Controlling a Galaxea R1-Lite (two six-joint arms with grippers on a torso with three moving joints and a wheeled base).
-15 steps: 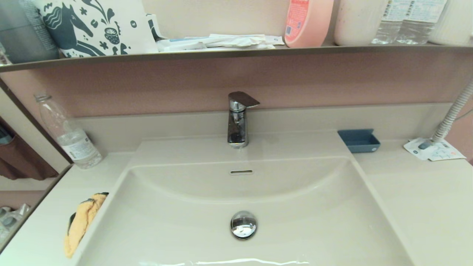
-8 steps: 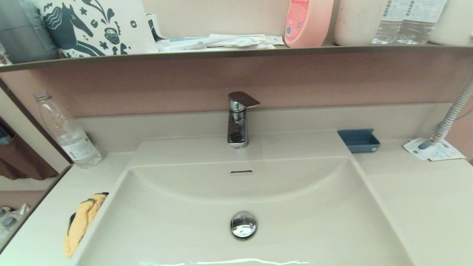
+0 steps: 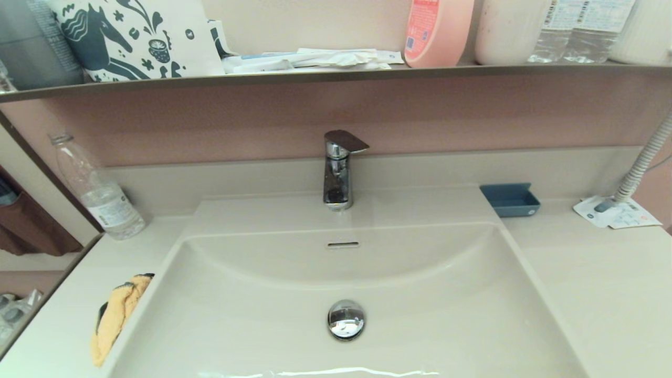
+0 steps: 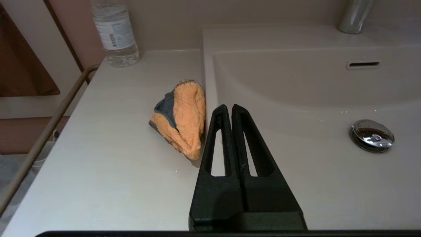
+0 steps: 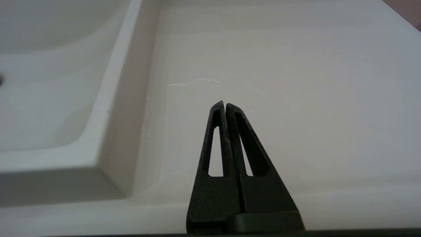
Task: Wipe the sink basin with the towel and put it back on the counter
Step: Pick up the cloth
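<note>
The towel lies bunched on the counter, against the basin's left rim, at about nine o'clock from the drain; nothing grips it. The left gripper hangs over that rim, fingers pressed together and empty, tips just beside the towel but apart from it. The right gripper hangs over the counter to the right of the basin, fingers likewise pressed together, holding nothing. The tap stands at twelve o'clock from the drain; a bottle at ten; a blue tray at two.
</note>
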